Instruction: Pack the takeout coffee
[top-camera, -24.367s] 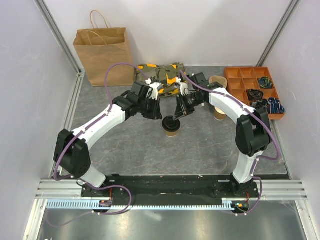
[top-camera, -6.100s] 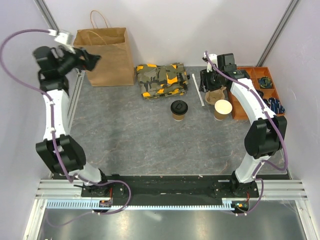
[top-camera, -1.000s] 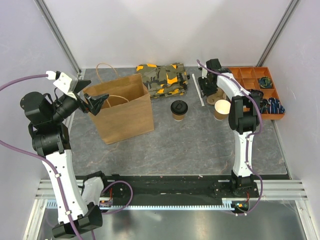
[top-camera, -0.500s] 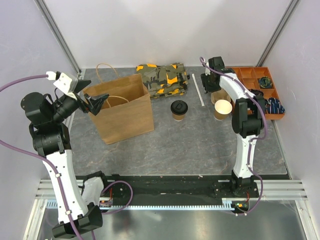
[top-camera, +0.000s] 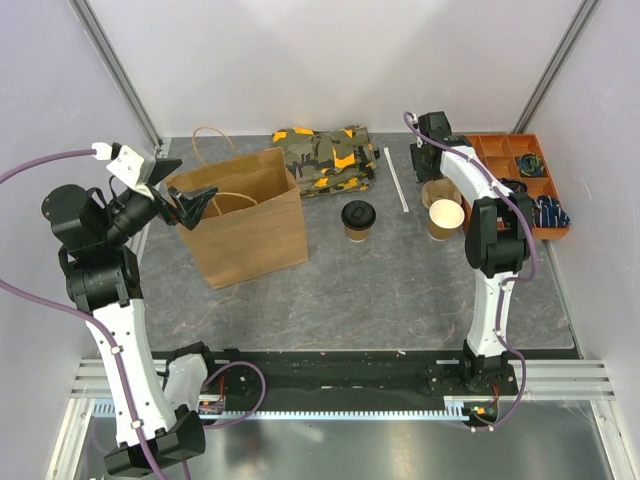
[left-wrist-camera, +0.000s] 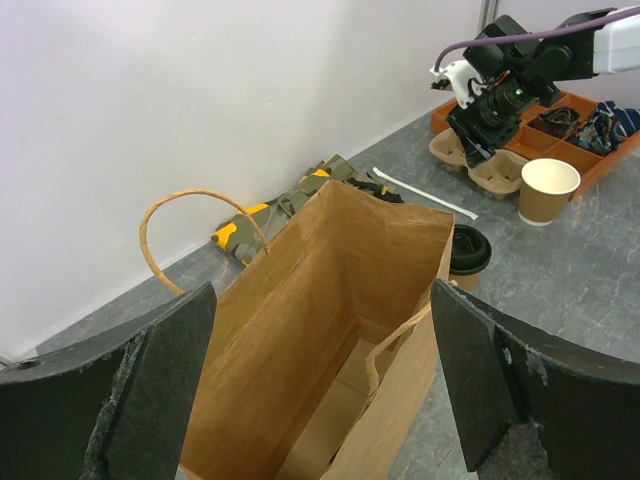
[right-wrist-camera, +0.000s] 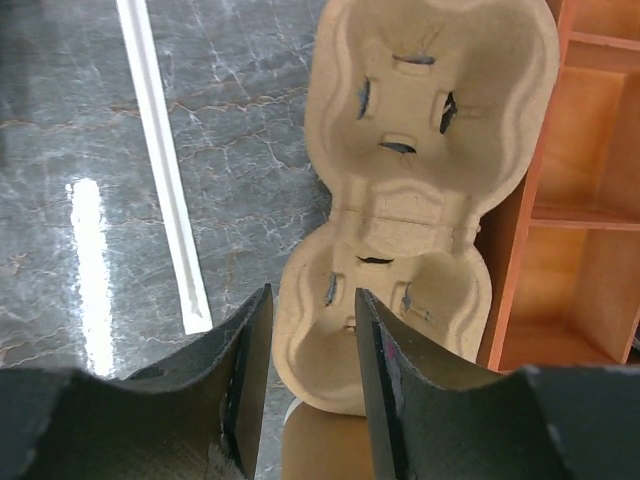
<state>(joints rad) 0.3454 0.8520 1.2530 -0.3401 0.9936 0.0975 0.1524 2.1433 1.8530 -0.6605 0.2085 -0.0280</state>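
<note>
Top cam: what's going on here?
Left pincer hangs open over the mouth of the upright paper bag. Right pincer sits at the pulp carrier tray by the orange organizer, fingers astride its rim; a grip can't be confirmed. The lidded takeout coffee stands on the table between bag and tray, untouched, not yet packed.

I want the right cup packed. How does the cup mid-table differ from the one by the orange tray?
The lidded cup wears a black sip lid; the lidless cup is open and shows a pale inside. The lidded cup stands nearer the paper bag; the lidless cup stands beside the pulp carrier. Both are brown paper and upright.
</note>
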